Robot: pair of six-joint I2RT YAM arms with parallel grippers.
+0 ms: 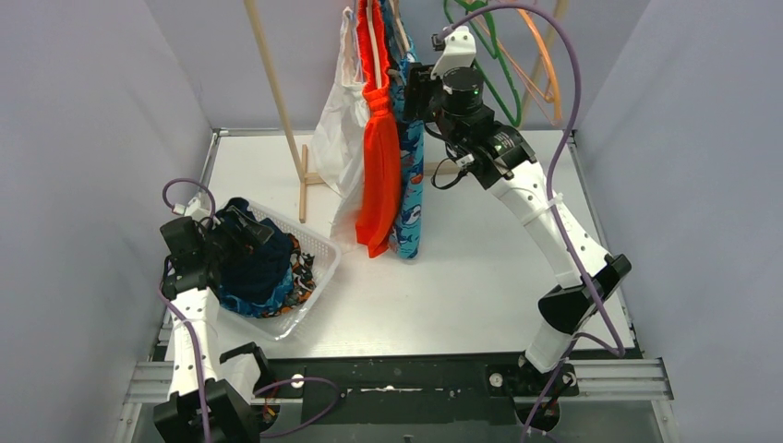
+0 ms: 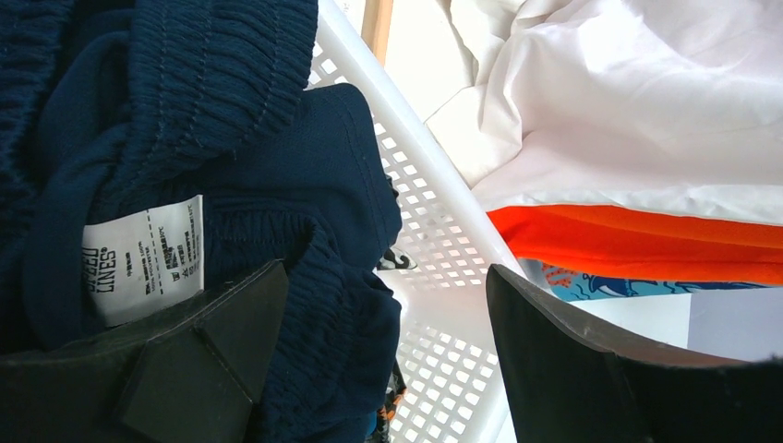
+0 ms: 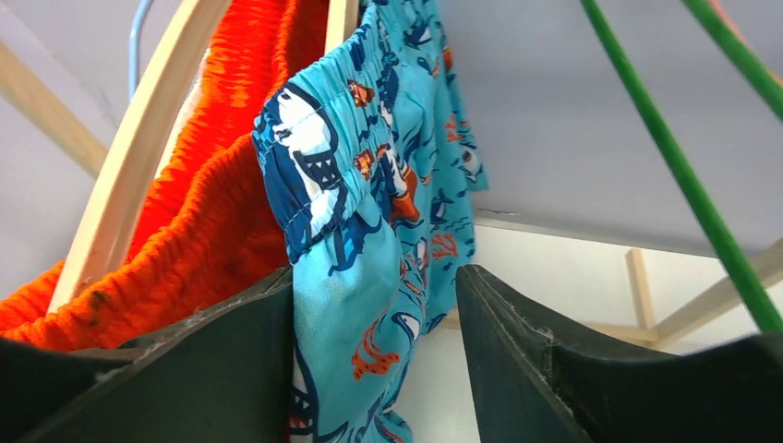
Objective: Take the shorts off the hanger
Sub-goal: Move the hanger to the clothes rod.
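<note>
The teal shark-print shorts [image 1: 411,198] hang from a wooden hanger [image 3: 129,175] beside the bright orange shorts [image 1: 379,157]. My right gripper [image 1: 411,92] is raised at their waistband. In the right wrist view it [image 3: 374,360] is open, with the teal fabric [image 3: 369,185] between the jaws, lying against the left finger; the orange shorts [image 3: 212,212] are just left of it. My left gripper [image 1: 249,226] is open over the white basket [image 1: 319,249], above the navy shorts [image 1: 254,263]. In the left wrist view it [image 2: 388,369] is open, with navy fabric [image 2: 231,111] against the left finger.
The basket also holds patterned shorts [image 1: 303,272] under the navy ones. A white garment [image 1: 337,138] hangs left of the orange shorts on the wooden rack [image 1: 277,92]. Empty green hangers [image 1: 489,74] and an orange hanger [image 1: 547,55] hang at the back right. Grey walls enclose the table.
</note>
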